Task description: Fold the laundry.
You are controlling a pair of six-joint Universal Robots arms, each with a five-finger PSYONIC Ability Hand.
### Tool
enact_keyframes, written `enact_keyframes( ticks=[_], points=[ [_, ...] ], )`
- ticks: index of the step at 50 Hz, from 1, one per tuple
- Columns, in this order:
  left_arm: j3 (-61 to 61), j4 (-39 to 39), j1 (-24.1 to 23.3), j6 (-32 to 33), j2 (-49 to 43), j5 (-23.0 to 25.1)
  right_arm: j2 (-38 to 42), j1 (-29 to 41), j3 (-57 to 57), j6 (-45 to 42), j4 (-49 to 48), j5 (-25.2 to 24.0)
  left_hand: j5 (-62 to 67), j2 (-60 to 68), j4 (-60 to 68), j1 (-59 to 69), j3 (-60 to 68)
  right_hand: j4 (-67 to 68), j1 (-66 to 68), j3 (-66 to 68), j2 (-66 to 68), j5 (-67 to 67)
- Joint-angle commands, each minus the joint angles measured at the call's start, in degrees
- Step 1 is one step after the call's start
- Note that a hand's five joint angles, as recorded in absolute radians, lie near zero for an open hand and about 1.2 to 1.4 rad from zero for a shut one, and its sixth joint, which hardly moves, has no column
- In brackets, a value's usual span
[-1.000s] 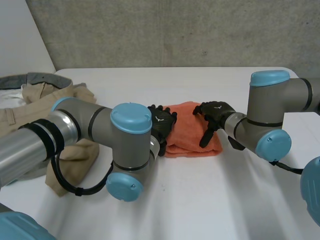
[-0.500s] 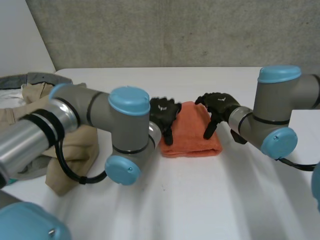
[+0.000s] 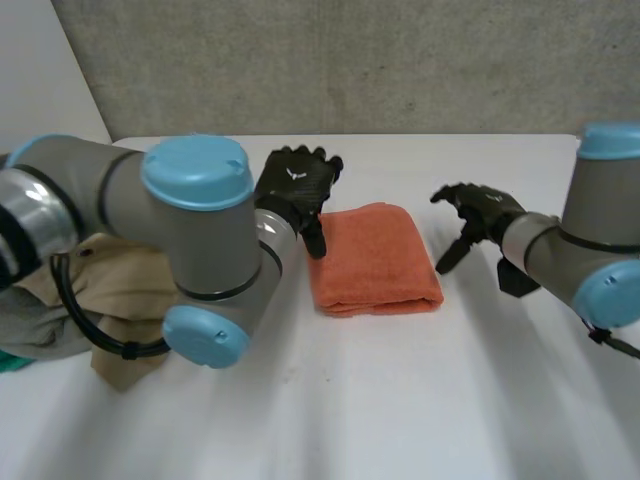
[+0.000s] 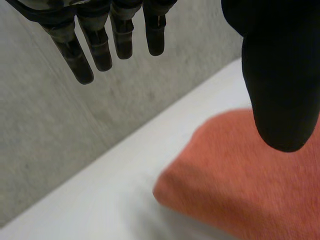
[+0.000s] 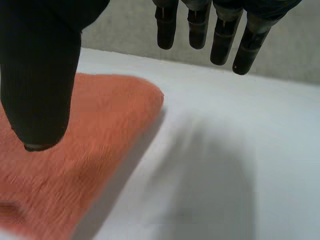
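A folded orange towel lies flat in the middle of the white table. My left hand hovers over its far left corner, open, fingers straight, holding nothing. In the left wrist view the thumb hangs above the orange towel and the fingers show against the grey wall. My right hand floats just off the towel's right edge, open and empty. In the right wrist view its thumb is over the orange towel and its fingers over bare table.
A heap of beige clothes with a grey garment lies at the table's left, behind my left arm. A grey concrete wall stands behind the table. My right arm is at the right.
Both hands have lifted off the towel and drawn apart: the left up toward the far left corner, the right out past the right edge. The towel lies still.
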Motion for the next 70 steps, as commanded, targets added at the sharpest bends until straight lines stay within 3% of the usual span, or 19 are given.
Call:
enact_keyframes(
  ticks=[1,5,14,17,20,22,27,56,60,61,62,70],
  points=[
    [-7.64,2.88,0.22,-0.06,6.13,4.61,2.13,-1.80,8.63,2.59,-4.35,-8.39,-1.03,-1.36,-1.21,-1.88,-1.82,1.43,2.93,2.00,1.87,1.91],
    [-8.69,2.79,0.13,-0.14,6.13,4.96,6.00,-1.18,7.75,2.85,-4.88,-11.03,-1.03,-1.36,-1.21,-1.88,-1.82,1.94,3.43,2.51,2.37,2.42],
    [-10.28,2.70,0.22,-0.32,6.22,5.22,10.31,-1.09,2.48,3.21,-5.05,-10.95,-1.03,-1.36,-1.21,-1.88,-1.82,6.63,8.13,7.20,7.07,7.11],
    [-10.45,2.70,0.65,-0.32,6.22,5.22,11.37,-1.01,0.72,3.47,-5.14,-10.68,-1.03,-1.36,-1.21,-1.88,-1.82,25.10,26.60,25.67,25.54,25.59],
    [-10.45,2.70,1.27,-0.41,6.22,5.14,11.98,-0.74,-1.21,4.08,-5.84,-10.42,-1.03,-1.36,-1.21,-1.88,-1.82,34.90,36.40,35.48,35.34,35.39],
    [-10.45,2.70,1.27,-0.32,6.22,5.14,12.42,-0.39,-2.26,5.66,-6.11,-10.42,-0.87,-1.19,-1.05,-1.72,-1.65,34.24,35.74,34.81,34.68,34.72],
    [-10.54,2.53,1.36,-0.50,6.22,5.05,13.04,0.49,-4.47,10.23,-6.29,-10.25,-0.86,-1.19,-1.05,-1.71,-1.65,14.25,15.75,14.82,14.68,14.73],
    [-11.77,2.52,1.62,-0.58,6.13,5.58,13.21,3.39,-5.52,10.24,-6.55,-9.01,-0.36,-0.69,-0.54,-1.21,-1.15,14.88,16.38,15.45,15.32,15.37],
    [-11.77,2.52,1.62,-0.58,6.13,5.49,15.32,3.57,-7.54,10.24,-6.55,-9.01,-0.36,-0.69,-0.54,-1.21,-1.15,32.32,33.82,32.89,32.75,32.80],
    [-11.77,2.52,1.62,-0.58,6.13,5.49,15.67,3.57,-8.07,10.32,-6.55,-9.01,-0.36,-0.69,-0.54,-1.21,-1.15,42.21,43.71,42.78,42.64,42.69],
    [-11.77,2.52,1.62,-0.58,6.13,5.49,16.20,3.57,-9.29,10.32,-6.55,-8.75,-0.36,-0.69,-0.54,-1.21,-1.15,66.62,68.12,67.19,67.06,67.10],
    [-11.86,2.52,1.71,-0.50,6.13,5.40,16.99,3.13,-16.06,10.94,-6.99,-2.60,-0.19,-0.52,-0.37,-1.04,-0.98,66.98,68.47,67.55,67.41,67.46]
  ],
)
